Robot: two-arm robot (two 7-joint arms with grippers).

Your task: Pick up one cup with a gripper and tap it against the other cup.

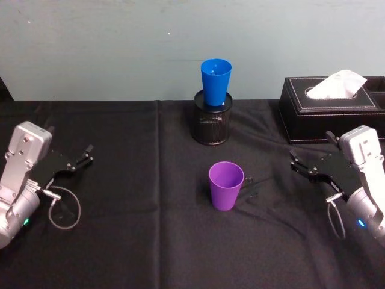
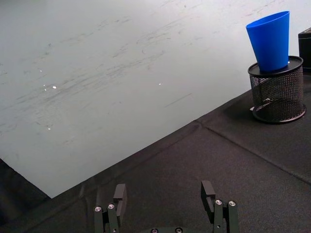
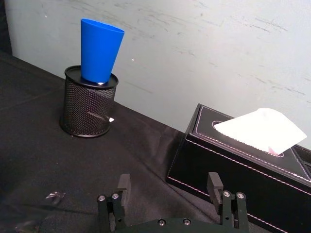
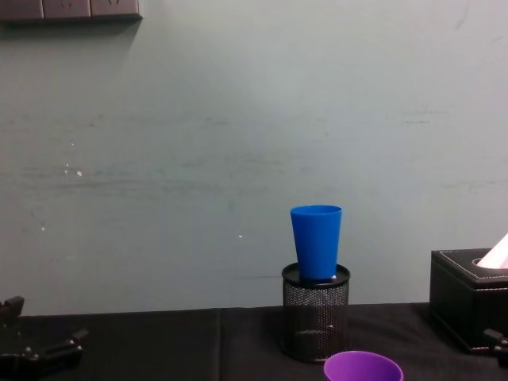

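- Head view: the purple cup (image 1: 226,185) stands between the left gripper (image 1: 84,158) and the right gripper (image 1: 295,160), well apart from both. The blue cup (image 1: 216,81) perches on the mesh holder (image 1: 211,123).
- Left wrist view: jaws spread, empty.
- Right wrist view: likewise.
- Chest view: the blue cup seems loosely seated, so a hard tap could topple it.

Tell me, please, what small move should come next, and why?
Probably ease the open right gripper toward the purple cup: it stands upright, ungrasped, nearer that gripper than the left gripper; the blue cup sits on the mesh pen holder.
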